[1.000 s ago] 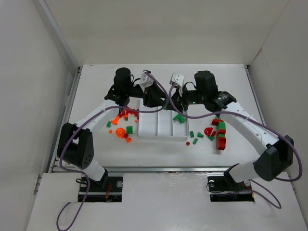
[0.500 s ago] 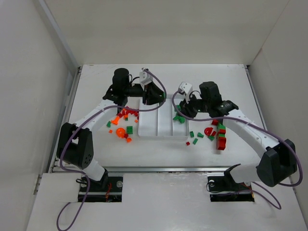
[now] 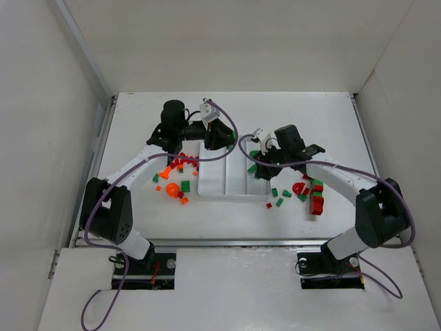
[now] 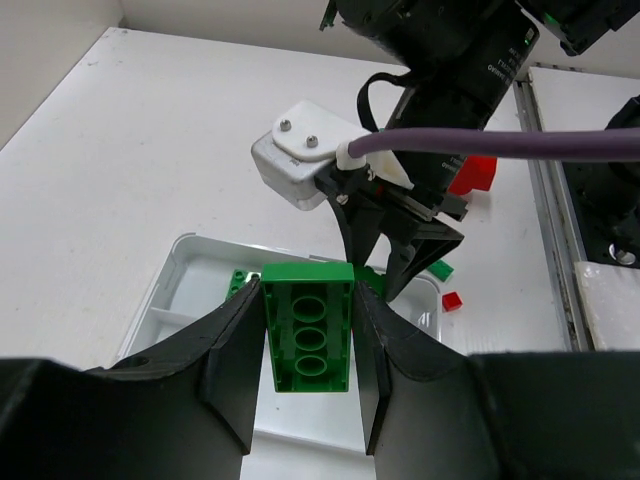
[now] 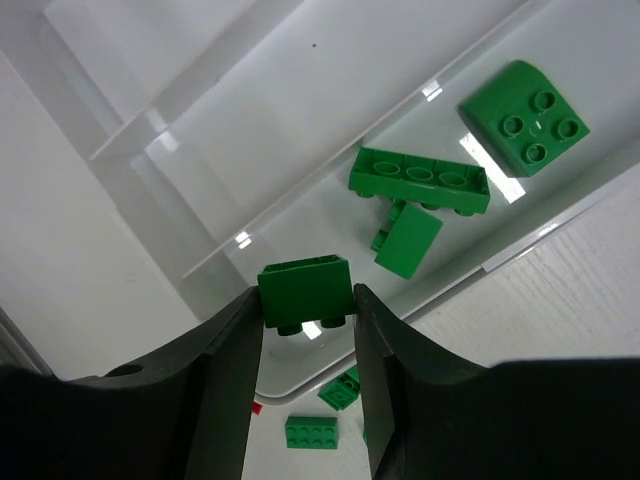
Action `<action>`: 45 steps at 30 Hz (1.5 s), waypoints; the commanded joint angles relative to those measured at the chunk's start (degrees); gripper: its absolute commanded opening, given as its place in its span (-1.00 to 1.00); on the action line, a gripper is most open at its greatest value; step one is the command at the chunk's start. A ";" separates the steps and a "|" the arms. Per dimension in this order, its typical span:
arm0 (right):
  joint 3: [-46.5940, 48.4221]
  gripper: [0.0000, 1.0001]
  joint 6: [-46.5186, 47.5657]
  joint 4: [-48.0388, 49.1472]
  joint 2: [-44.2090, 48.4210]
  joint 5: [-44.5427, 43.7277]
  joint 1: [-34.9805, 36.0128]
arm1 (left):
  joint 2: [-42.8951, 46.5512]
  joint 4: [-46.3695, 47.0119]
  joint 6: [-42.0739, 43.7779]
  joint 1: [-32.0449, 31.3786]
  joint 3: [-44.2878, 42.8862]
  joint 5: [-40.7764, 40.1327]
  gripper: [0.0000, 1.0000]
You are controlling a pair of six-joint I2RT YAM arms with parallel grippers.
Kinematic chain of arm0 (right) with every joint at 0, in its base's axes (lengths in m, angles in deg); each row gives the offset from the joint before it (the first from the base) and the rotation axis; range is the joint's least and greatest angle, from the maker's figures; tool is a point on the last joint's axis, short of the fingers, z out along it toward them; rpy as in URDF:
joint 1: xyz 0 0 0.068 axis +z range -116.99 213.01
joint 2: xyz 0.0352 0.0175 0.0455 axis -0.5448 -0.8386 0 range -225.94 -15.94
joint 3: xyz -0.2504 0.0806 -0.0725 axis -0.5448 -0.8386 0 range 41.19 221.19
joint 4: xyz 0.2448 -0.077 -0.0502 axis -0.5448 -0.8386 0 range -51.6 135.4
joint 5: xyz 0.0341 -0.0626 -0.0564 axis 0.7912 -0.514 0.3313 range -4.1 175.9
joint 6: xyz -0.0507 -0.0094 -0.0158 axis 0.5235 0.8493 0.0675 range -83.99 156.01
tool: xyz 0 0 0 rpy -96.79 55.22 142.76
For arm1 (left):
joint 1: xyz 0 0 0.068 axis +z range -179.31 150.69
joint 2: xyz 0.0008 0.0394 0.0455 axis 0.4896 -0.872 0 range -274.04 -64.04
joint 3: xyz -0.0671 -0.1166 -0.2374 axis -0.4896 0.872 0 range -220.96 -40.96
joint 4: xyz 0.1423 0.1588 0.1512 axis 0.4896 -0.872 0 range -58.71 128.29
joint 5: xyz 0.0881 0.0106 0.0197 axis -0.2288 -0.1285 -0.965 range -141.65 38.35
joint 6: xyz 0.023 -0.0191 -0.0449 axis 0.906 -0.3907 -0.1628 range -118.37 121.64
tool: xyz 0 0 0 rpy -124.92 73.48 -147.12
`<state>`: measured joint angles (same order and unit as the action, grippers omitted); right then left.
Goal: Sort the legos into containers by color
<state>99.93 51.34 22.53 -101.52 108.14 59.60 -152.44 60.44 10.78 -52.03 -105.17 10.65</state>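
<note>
The white tray [image 3: 207, 181] lies mid-table with its three long containers. My left gripper [image 4: 308, 300] hovers above the tray's far end [image 4: 185, 245], shut on a green lego [image 4: 308, 345] seen from its hollow underside. My right gripper [image 5: 305, 300] hangs over the right container [image 5: 300, 130], with a small green lego [image 5: 305, 288] between its jaws and touching both. Three green legos [image 5: 420, 180] lie in that container below it. In the top view the left gripper stands at the tray's far end, the right one nearer me.
Red and orange legos [image 3: 178, 165] lie scattered left of the tray, with an orange round piece [image 3: 172, 187] nearer me. Green and red legos [image 3: 313, 193] lie right of the tray. The right arm's wrist and cable [image 4: 440, 70] fill the left wrist view just beyond the tray.
The right arm's wrist has swung back and then toward the near side, its gripper staying over the tray's right container. The left arm has hardly moved and still holds its green lego.
</note>
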 commanded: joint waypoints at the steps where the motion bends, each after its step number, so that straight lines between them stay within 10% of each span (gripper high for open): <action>1: 2.43 -0.06 -1.44 0.20 -0.46 -1.40 -0.22 | 3.15 1.92 0.61 0.04 0.92 -0.69 -1.00; 6: 3.57 0.21 -1.45 -0.33 0.32 -2.46 -0.22 | 3.67 1.93 0.61 0.04 1.54 -1.31 -1.00; 8: 4.62 0.75 -1.45 -0.33 1.89 -2.46 -0.22 | 3.67 1.93 1.13 0.04 1.54 -1.31 -1.00; 16: 8.93 0.75 -10.02 5.63 10.87 4.30 -1.36 | 4.20 1.93 1.75 0.04 2.15 -6.38 -1.00; 25: 17.10 0.26 -28.95 11.88 6.75 3.16 -1.89 | 4.20 -3.07 10.01 -2.59 1.63 -16.42 -1.00; 45: 24.05 0.15 -31.15 11.89 -4.86 5.01 2.85 | 3.67 -4.66 13.00 -5.31 0.04 -16.95 -1.00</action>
<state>121.37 20.77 32.27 -105.80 112.01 61.37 -151.26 54.76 22.85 -56.69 -103.36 -6.72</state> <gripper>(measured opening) 0.579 0.326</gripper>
